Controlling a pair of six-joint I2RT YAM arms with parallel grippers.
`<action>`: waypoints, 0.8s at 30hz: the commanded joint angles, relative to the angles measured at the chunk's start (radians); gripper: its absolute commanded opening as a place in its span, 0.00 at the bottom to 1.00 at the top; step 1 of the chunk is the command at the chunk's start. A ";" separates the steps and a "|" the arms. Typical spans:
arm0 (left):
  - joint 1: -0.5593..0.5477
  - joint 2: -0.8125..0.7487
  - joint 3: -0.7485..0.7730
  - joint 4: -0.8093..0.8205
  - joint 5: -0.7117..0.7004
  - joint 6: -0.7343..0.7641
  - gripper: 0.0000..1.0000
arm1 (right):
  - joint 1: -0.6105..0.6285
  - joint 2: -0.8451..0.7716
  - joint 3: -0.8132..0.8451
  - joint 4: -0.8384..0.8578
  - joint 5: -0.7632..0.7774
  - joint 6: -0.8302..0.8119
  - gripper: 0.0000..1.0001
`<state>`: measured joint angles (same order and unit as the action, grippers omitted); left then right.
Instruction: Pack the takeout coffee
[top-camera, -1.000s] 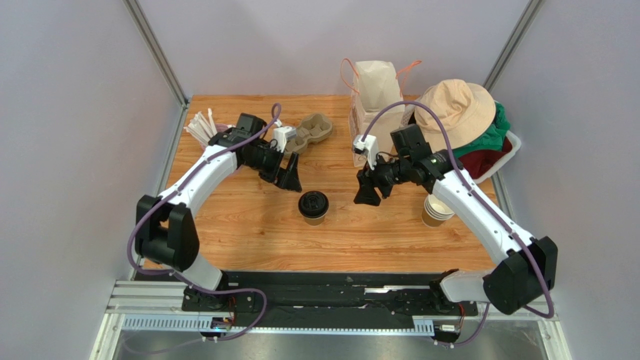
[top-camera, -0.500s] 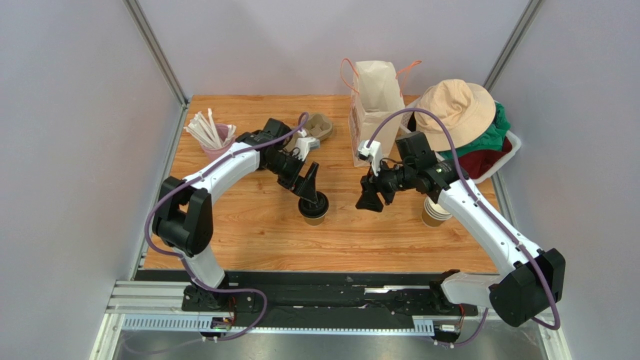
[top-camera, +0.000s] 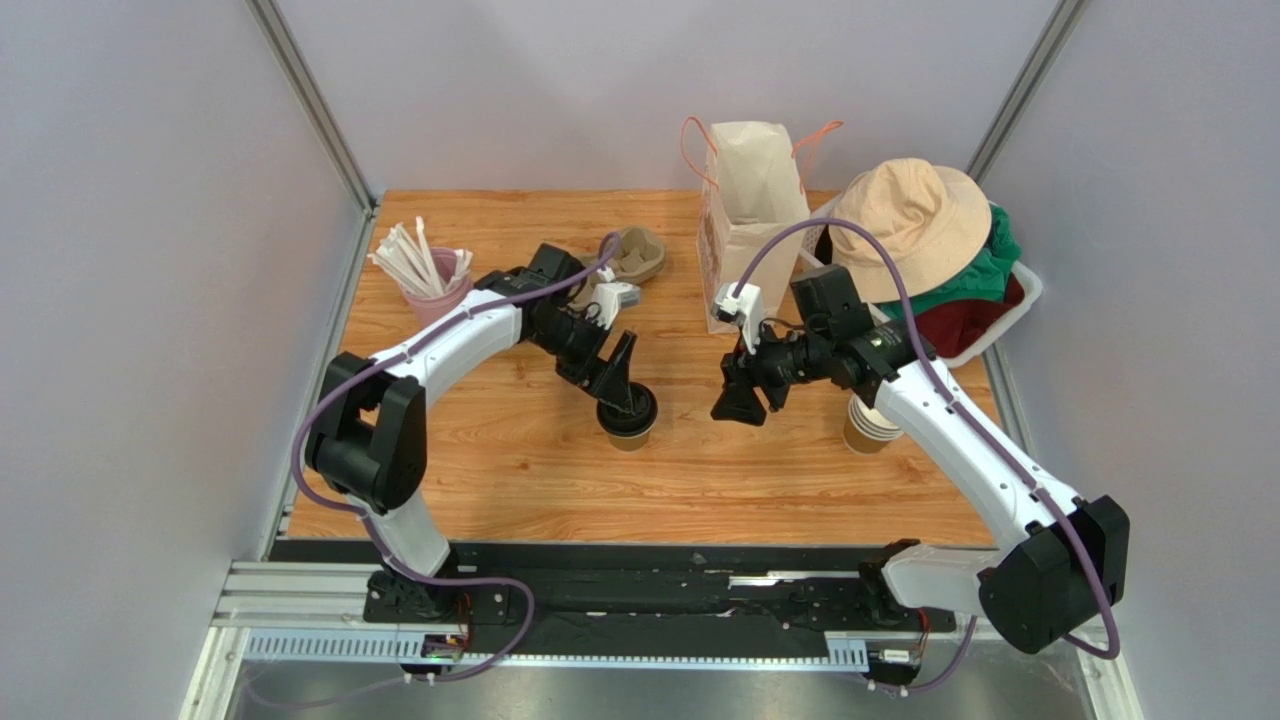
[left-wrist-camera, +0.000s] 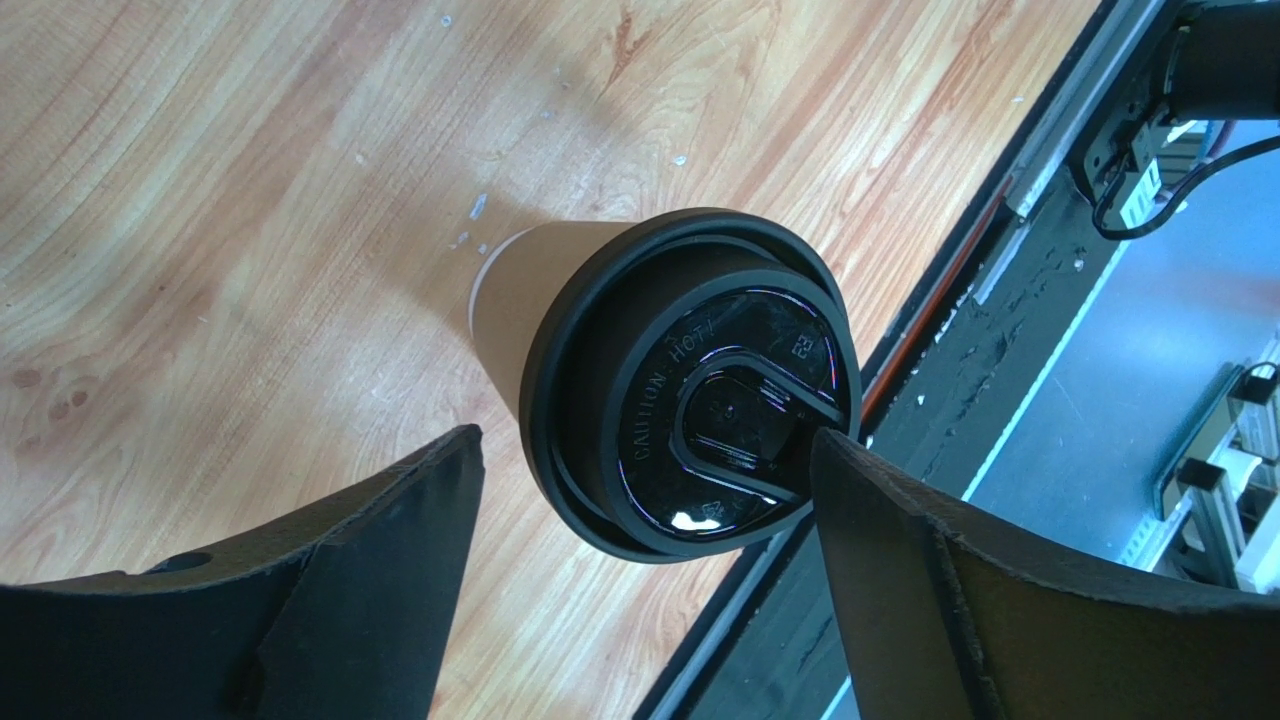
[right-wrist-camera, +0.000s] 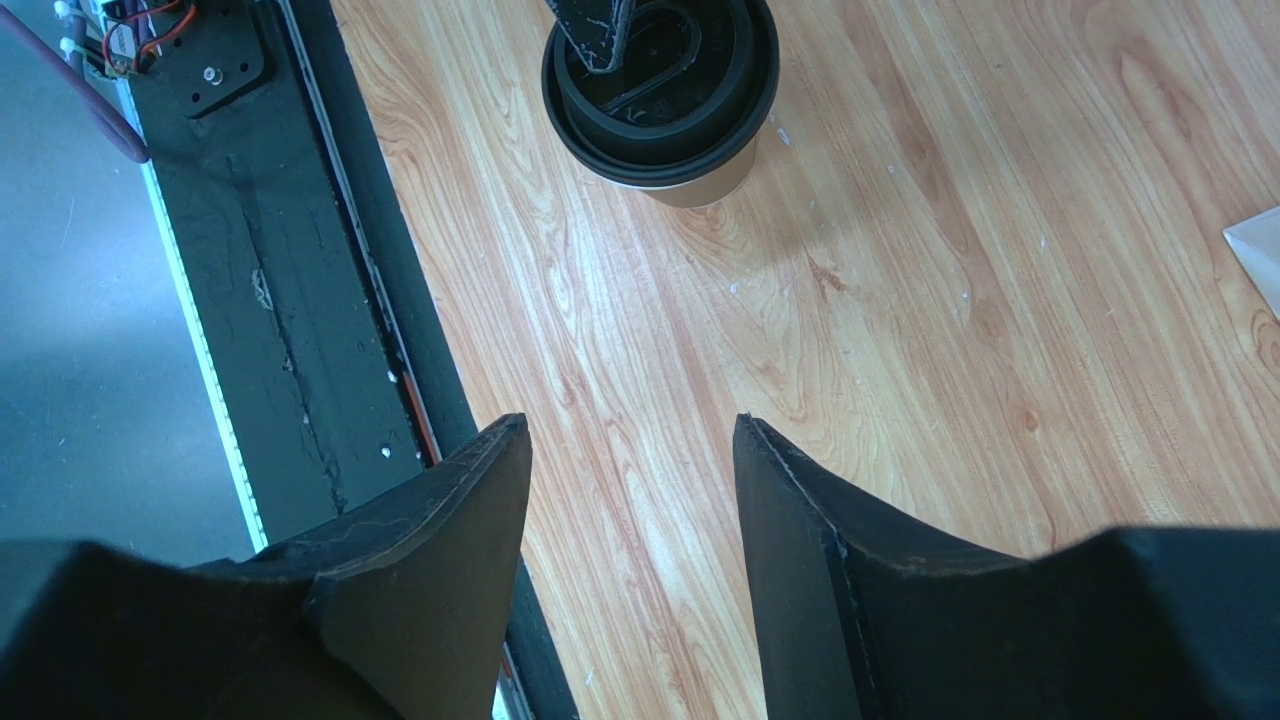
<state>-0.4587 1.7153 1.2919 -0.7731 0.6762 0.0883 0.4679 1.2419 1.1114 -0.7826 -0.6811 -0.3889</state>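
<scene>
The takeout coffee (top-camera: 630, 416) is a kraft-brown cup with a black lid, standing upright mid-table. It also shows in the left wrist view (left-wrist-camera: 676, 383) and in the right wrist view (right-wrist-camera: 661, 90). My left gripper (top-camera: 621, 381) is open, just above and behind the cup; in its wrist view the fingers (left-wrist-camera: 376, 585) stand wide on either side of the lid, apart from it. My right gripper (top-camera: 736, 401) is open and empty, hovering to the right of the cup. A kraft paper bag (top-camera: 754, 195) stands upright at the back.
A moulded cup carrier (top-camera: 637, 255) lies behind the left arm. A pink cup of white sticks (top-camera: 424, 278) stands back left. A stack of lidless brown cups (top-camera: 869, 426) sits under the right arm. A tan hat on clothes in a white tray (top-camera: 920, 225) fills the back right.
My left gripper has swung from the back left forward and right to the coffee cup, and now sits over its lid. My right gripper has barely moved.
</scene>
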 joint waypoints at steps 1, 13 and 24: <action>-0.008 0.007 -0.002 0.023 0.002 0.024 0.87 | -0.003 -0.006 0.001 0.039 -0.029 0.004 0.56; -0.011 0.046 -0.003 0.032 -0.040 0.019 0.69 | -0.003 -0.002 -0.005 0.043 -0.046 0.005 0.55; -0.035 0.055 -0.031 0.054 -0.142 0.010 0.62 | -0.002 0.057 -0.030 0.132 -0.072 0.123 0.54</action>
<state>-0.4702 1.7489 1.2900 -0.7433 0.6582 0.0750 0.4679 1.2602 1.0939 -0.7357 -0.7147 -0.3454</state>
